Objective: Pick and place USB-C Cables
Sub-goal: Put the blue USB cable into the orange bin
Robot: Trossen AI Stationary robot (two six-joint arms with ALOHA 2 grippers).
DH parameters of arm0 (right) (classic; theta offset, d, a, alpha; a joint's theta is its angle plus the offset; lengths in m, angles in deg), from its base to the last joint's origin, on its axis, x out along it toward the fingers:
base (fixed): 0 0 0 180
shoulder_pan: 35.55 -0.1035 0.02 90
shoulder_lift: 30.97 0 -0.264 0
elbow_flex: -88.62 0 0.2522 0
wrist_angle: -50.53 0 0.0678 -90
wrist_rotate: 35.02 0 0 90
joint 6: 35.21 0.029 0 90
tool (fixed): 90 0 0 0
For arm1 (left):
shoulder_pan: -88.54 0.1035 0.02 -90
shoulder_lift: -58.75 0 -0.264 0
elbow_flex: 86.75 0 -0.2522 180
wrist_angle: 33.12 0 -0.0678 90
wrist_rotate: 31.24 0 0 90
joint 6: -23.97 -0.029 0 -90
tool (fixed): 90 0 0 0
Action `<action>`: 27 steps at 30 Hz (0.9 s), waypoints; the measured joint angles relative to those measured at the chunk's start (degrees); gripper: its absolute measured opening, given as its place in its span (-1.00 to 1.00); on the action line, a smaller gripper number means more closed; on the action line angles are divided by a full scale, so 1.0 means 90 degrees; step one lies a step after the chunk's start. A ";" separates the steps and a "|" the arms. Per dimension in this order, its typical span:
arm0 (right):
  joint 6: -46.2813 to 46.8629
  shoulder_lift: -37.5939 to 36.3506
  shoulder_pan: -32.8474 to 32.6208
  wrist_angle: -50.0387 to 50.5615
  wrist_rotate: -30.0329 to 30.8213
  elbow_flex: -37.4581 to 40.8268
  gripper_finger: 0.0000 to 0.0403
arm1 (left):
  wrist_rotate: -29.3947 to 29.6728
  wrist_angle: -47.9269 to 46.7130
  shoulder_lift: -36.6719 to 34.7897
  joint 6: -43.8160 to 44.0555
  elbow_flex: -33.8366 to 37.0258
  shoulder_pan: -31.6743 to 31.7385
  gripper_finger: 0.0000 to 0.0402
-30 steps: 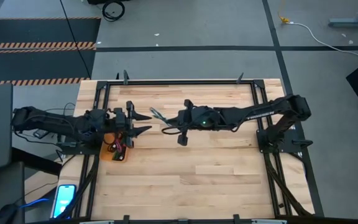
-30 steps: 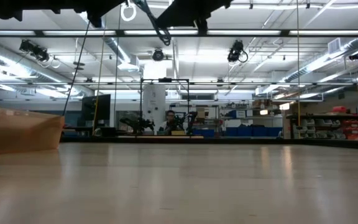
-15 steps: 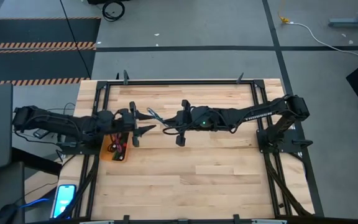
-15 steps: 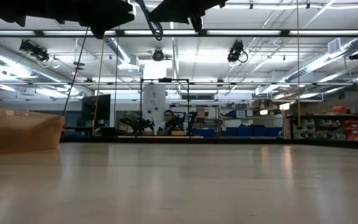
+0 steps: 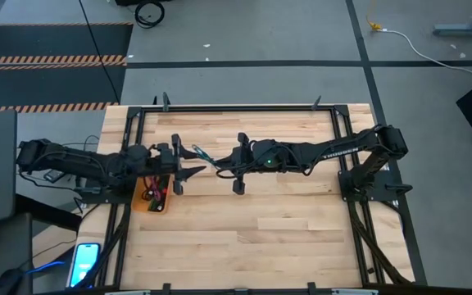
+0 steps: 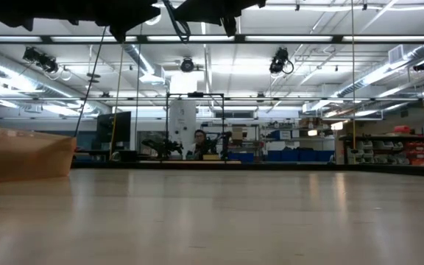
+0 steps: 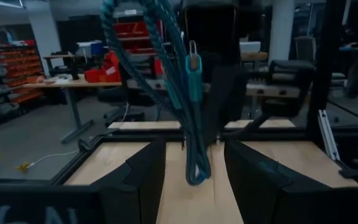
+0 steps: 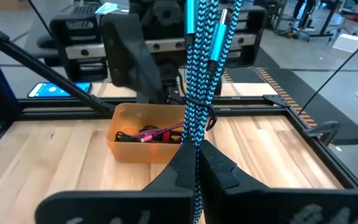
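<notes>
Looking down from above, you have the right gripper (image 5: 217, 166) pinched shut on the braided teal-blue USB-C cable bundle (image 5: 206, 157), held up over the tabletop's (image 5: 244, 238) left half; the left gripper (image 5: 189, 161), jaws spread, faces it. From the left wrist, the bundle hangs between its dark fingers (image 7: 135, 183); let them close squarely on it before the right lets go. From the right wrist, the orange plastic bin (image 8: 124, 147) with maroon cable waits by the far edge. At table height, bare pale wood runs toward a lit workshop.
</notes>
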 joint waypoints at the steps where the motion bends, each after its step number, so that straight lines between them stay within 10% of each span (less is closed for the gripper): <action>1: 0.0000 0.0000 0.0000 0.0002 -0.0013 0.0000 -0.98 | 0.0000 0.0062 0.0002 0.0000 0.0000 0.0000 -0.14; 27: 0.0000 0.0010 -0.0007 0.0086 -0.0360 -0.0002 -0.98 | -0.0330 0.1752 0.1062 0.0194 -0.0005 0.0209 -0.14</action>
